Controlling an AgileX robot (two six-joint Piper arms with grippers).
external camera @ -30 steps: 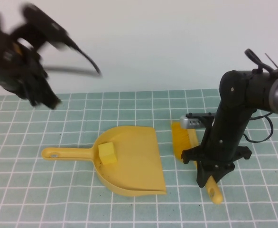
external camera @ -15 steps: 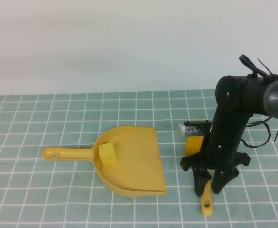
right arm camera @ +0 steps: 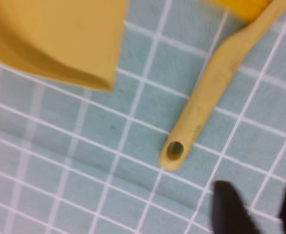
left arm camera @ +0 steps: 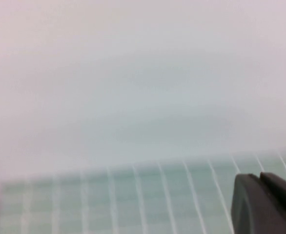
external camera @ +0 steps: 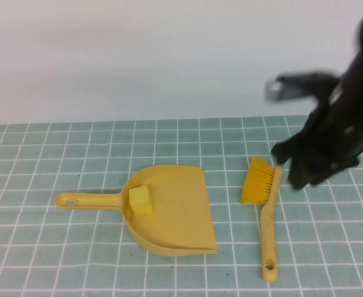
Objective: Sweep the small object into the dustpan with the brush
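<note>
The green-tiled tabletop (external camera: 57, 260) carries everything. The dustpan (external camera: 175, 213) is laid flat near the middle, its handle pointed toward the left edge. The brush (external camera: 265, 210) is laid flat toward the right edge, just beside the dustpan, bristles toward the far edge. The small object (external camera: 140, 200) is seen inside the dustpan. The right pincer (right arm camera: 255, 207) is raised above the brush, fingers parted, nothing held. The left pincer (left arm camera: 267, 202) is closed and empty, away from everything.
</note>
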